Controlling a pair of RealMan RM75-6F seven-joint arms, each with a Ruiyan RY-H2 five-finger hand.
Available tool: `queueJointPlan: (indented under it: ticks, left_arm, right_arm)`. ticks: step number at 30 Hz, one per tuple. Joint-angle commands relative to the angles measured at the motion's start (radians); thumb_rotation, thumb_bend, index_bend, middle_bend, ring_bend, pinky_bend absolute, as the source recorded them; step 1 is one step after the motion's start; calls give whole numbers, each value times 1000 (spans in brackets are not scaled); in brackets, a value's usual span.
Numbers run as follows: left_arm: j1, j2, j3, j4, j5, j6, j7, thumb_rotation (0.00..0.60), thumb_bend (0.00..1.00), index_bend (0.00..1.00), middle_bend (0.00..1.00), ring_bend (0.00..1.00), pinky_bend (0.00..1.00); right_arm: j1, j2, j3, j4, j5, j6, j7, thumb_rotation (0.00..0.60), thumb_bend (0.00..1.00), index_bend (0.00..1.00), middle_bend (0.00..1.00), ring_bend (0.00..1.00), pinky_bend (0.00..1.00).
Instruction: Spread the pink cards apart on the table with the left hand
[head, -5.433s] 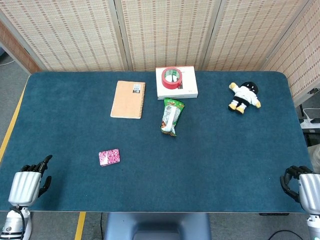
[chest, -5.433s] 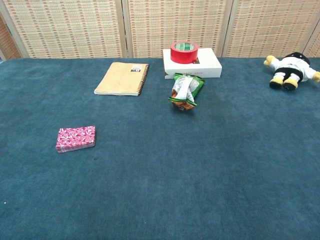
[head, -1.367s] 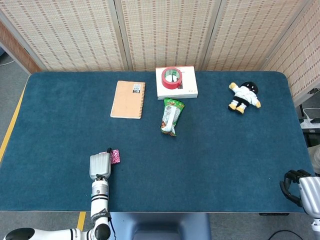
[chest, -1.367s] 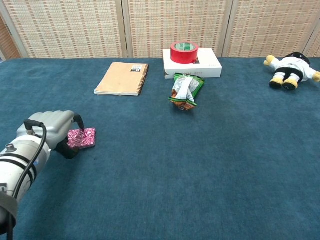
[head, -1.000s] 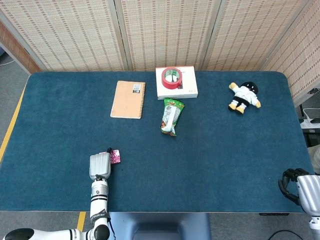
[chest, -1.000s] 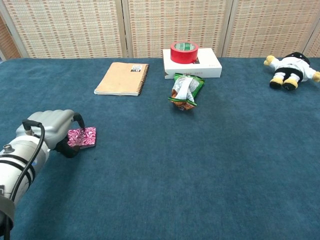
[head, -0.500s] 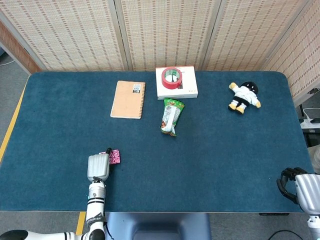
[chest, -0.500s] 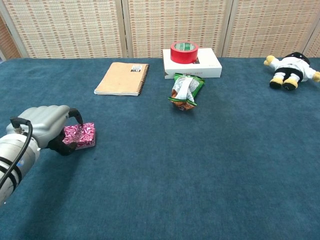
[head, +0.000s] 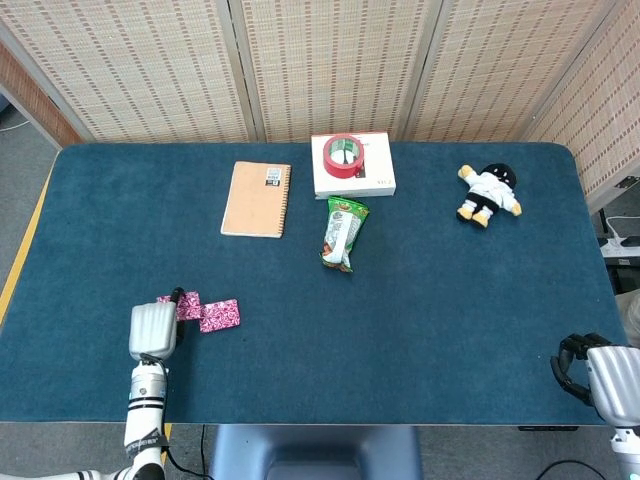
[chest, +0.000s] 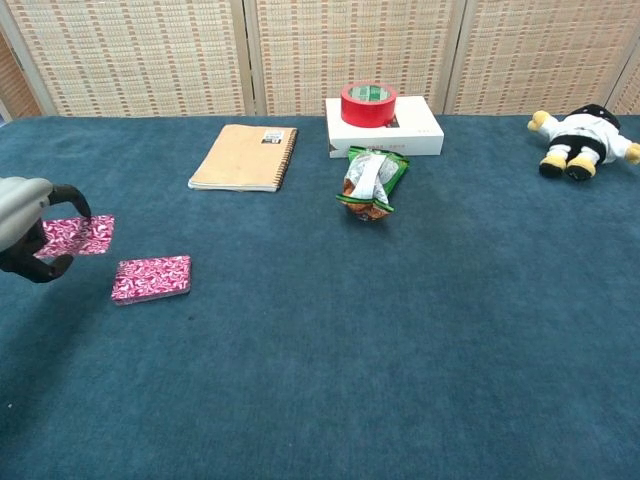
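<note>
A small stack of pink patterned cards (head: 219, 315) (chest: 151, 278) lies on the blue table (head: 400, 300) at the front left. My left hand (head: 153, 330) (chest: 25, 225) is just left of the stack and pinches a pink card (head: 185, 303) (chest: 78, 235) between thumb and finger, a short way off the stack. Whether it holds one card or more cannot be told. My right hand (head: 600, 375) sits at the table's front right corner, fingers curled in with nothing in them.
A tan spiral notebook (head: 256, 199) (chest: 243, 157) lies at the back left of centre. A white box (head: 370, 180) (chest: 410, 135) with a red tape roll (head: 343, 155) (chest: 368, 104) stands at the back. A green snack bag (head: 343, 233) lies just in front of the box, and a plush toy (head: 488, 194) further right.
My left hand has moved left, away from the stack, taking a pink card with it. The rest of the stack stays where it lay. The right hand has barely moved.
</note>
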Motion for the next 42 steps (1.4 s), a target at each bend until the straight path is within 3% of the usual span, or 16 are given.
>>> queueJointPlan:
  ticks: [1,10,25,35,42]
  left_arm:
    - [7,64,-6,68,-19,-90,-62,600,419,379,1000,1000,1000]
    - [6,107,-17,196,-75,-223,-149,600,420,320,1000,1000,1000]
    - [2,76,-13,217,-81,-219,-126,600,401,131,1000,1000,1000]
    - [14,110,16,27,-8,-167,-117,600,399,130,1000,1000,1000]
    - [1,39,36,-53,13,-123,-41,600,398,148,1000,1000,1000]
  right_arm:
    - [1,-2,-1,-2,2,-2,-5,600,328,738,628,563,816]
    - [4,-5,2,-6,11,-10,-14,600,329,738,628,563,816]
    - [2,-2,1,-6,8,-2,-7,600,328,737,628,563,817]
    - [5,-4,0,-7,8,-9,-13,600,328,737,628,563,817]
    - [6,-1,-3,-5,6,-11,-10,600,328,738,628,563,816]
